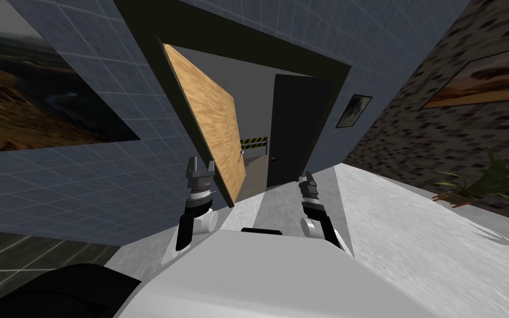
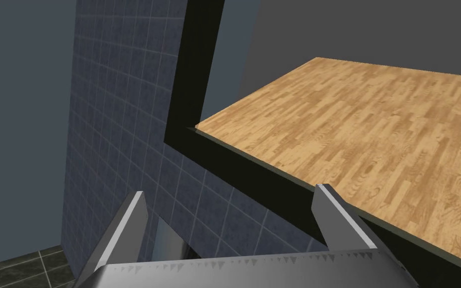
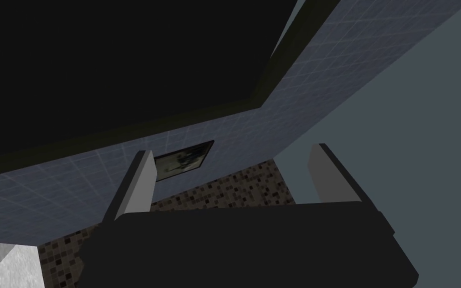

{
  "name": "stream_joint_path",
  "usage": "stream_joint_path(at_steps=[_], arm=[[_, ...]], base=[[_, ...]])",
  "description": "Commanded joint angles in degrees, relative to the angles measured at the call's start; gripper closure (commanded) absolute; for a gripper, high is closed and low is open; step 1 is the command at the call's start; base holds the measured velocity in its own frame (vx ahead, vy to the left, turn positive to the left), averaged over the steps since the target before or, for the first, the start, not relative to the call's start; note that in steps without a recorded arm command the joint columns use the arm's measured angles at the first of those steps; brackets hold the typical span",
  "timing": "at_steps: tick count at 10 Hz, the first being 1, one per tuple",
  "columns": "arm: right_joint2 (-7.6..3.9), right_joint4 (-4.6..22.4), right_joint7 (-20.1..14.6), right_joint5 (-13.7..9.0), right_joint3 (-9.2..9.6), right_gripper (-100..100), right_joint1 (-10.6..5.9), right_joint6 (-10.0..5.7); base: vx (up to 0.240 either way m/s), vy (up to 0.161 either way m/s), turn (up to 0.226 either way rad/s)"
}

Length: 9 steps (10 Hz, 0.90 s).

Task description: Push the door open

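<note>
Left end effector (image 1: 201, 165) is closest, left of centre in the head view, its two fingers spread and holding nothing. It hovers just beside the hinge side of the wooden door (image 1: 209, 121); whether it touches the panel I cannot tell. The door stands partly open in the upper middle of the frame, angled into the room beyond the dark door frame (image 1: 148, 61). Right end effector (image 1: 306, 178), right of centre, is likewise spread and empty, facing the dark right-hand door panel and its frame. The danger, as I judge it, is the left one's position. A push so near the hinges has little leverage, and a spread finger could catch on the frame or slip into the gap at the jamb. Pushing nearer the free edge looks safer.
</note>
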Motion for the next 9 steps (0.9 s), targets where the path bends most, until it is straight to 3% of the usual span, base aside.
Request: stream_joint_path(at_steps=[1, 9], arm=[[-0.57, 2.09, -0.40, -0.02, 0.23, -100, -0.67, -0.61], [-2.04, 14.17, -1.62, 0.51, 2.42, -100, -4.73, -3.94]], base=[[0.109, -0.073, 0.054], [0.091, -0.083, 0.063]])
